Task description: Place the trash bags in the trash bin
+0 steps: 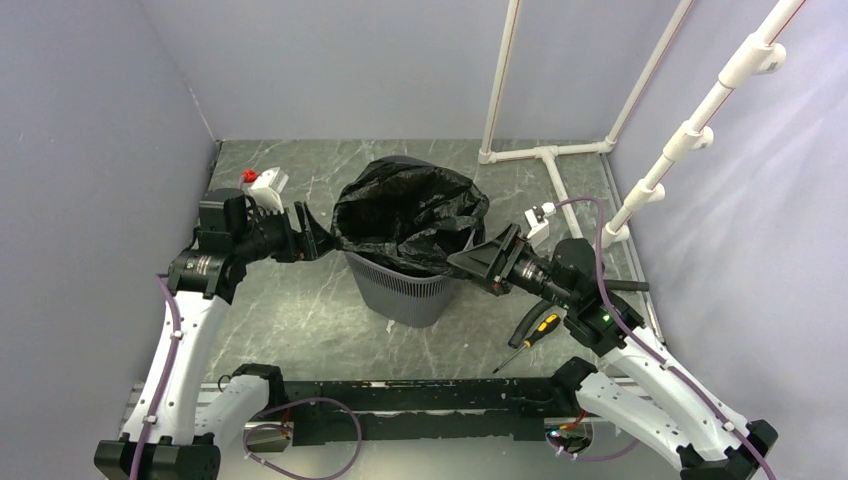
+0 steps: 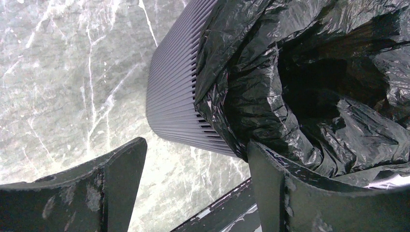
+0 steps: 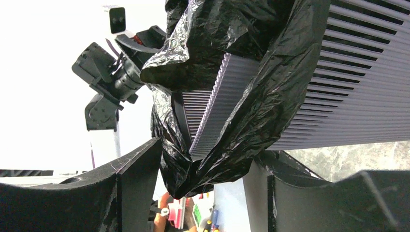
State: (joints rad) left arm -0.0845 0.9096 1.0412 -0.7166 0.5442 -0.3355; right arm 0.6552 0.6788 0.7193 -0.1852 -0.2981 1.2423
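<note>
Closest to the lens on the L wrist cam: the two dark, scuffed fingers (image 2: 121, 179) of your L gripper (image 2: 196, 147), standing wide apart w/ nothing in the gap but table (image 2: 58, 72) and the lower wall of the trash bin (image 2: 174, 96). The trash bag (image 2: 251, 106) bulges just above the right-hand finger; you can't tell whether film touches it. On the top cam that gripper sits at the bag's left edge, about level w/ the rim. Bin is upright, approx. mid-table, between your two arms. Bag is in the bin w/ its mouth open upward, film puffed above the rim and folded down over the outside of the upper wall; the ribbed grey wall is bare below. R gripper (image 3: 203, 154): jaws apart, a crumpled fold of bag film hanging down into the gap betw. the fingers, not pinched. The fold lies close to both fingers, contact unclear. R wrist cam also shows a patch of bare ribbed wall betw. two folds of film near the rim. Your L arm (image 3: 111, 77) shows beyond the bin in that view. Elsewhere: screwdriver (image 1: 538, 332) w/ yellow-black handle on the table just beside the R arm; white pipe frame (image 1: 545, 152) at far right; small white item (image 1: 265, 182) w/ a red bit at far left, behind the L arm.
</note>
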